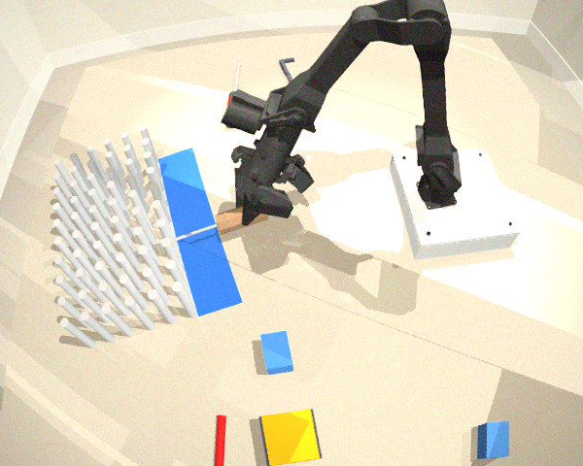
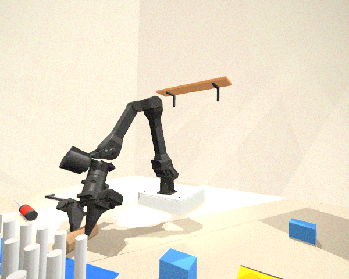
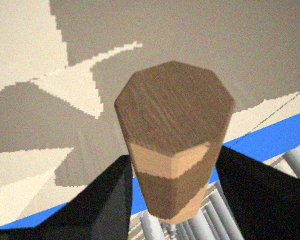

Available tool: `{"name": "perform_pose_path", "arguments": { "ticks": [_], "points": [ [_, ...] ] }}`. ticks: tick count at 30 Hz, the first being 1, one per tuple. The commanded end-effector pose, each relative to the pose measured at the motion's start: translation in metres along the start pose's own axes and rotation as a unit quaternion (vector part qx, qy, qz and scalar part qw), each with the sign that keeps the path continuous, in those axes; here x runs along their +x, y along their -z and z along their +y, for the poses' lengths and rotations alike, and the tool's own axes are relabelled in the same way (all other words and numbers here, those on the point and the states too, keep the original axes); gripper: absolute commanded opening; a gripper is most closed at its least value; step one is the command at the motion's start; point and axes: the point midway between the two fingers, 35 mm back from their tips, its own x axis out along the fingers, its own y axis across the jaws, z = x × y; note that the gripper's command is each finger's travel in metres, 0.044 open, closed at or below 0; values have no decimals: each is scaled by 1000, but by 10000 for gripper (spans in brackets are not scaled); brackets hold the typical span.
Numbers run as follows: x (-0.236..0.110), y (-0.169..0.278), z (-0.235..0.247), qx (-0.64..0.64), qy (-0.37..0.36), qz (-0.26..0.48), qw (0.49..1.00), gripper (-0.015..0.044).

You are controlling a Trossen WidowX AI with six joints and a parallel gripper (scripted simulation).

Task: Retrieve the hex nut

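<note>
The gripper [image 1: 254, 211] is clamping its fingers about halfway shut on the wooden handle [image 1: 231, 220] of a hook tool, whose thin metal rod [image 1: 196, 233] is lying across the blue taped strip [image 1: 198, 235] and reaching in among the spacers [image 1: 111, 235] toward the bench's left edge. The nut is hiding somewhere between those posts; I cannot tell where. The step in hand is probably the dragging stroke. Next, the tool likely needs pulling straight back along its lane toward the arm's base [image 1: 482, 241], staying low and keeping off the neighbouring posts.
</note>
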Motion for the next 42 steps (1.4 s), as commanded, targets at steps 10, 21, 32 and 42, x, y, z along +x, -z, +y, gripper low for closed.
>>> {"name": "perform_pose_path", "arguments": {
  "ticks": [10, 21, 32, 42],
  "points": [
    [-6, -8, -1, -1, 1, 1, 1000, 0],
    [-10, -15, -1, -1, 1, 1, 1000, 0],
    [-15, -23, -1, -1, 1, 0, 1000, 0],
    [-19, -29, 0, -1, 1, 0, 1000, 0]
  ]
}}
